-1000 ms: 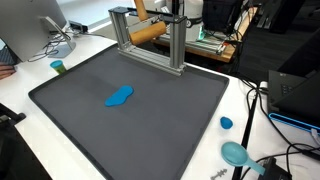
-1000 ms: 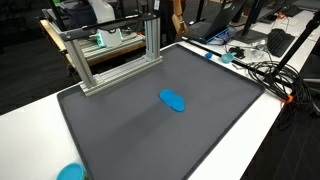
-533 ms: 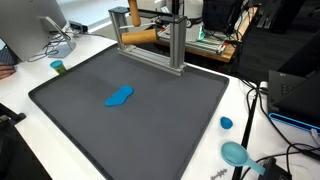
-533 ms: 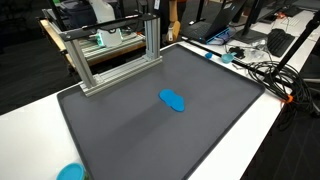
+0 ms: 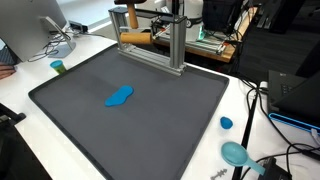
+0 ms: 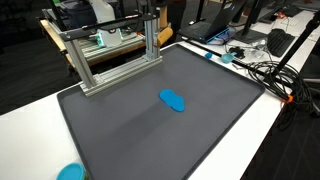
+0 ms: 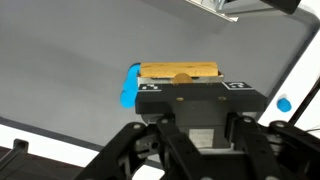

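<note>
My gripper is shut on a tan wooden cylinder, held level across the fingertips. In an exterior view the wooden cylinder hangs level in front of the aluminium frame. A blue flat object lies near the middle of the dark grey mat, apart from the gripper. The blue object and the frame at the mat's far edge also appear from the opposite side. In the wrist view the blue object peeks out left of the cylinder.
A small blue cap and a blue round dish lie on the white table beside the mat. A teal cup stands near a monitor base. Cables and a blue disc border the mat.
The wooden cylinder has swung from a tilt to level and shifted down and left in front of the frame. The blue object has not moved.
</note>
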You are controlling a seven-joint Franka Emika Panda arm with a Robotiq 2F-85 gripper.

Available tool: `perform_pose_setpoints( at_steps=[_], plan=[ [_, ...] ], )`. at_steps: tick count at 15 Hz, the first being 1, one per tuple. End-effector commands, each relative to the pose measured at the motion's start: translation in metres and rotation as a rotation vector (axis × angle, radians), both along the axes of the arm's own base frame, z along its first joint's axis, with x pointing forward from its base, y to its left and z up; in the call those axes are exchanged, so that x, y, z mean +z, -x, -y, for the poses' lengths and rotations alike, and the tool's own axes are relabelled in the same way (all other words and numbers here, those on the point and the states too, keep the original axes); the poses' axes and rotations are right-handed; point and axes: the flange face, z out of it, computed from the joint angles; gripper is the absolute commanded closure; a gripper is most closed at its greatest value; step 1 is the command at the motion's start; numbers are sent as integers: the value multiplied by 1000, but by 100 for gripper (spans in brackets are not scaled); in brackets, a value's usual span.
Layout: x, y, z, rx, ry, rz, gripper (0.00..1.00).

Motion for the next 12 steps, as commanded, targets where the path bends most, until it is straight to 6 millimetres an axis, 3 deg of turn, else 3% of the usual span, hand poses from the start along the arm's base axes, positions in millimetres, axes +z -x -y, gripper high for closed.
perform_pose_setpoints(
  at_steps=[1,7,12],
  plan=[
    [-7,-1,5,-82,2,-13,78],
    [-43,33,13,-229,-59,-62,78],
    [-59,80,-4,-351,-27,-13,78]
  ],
)
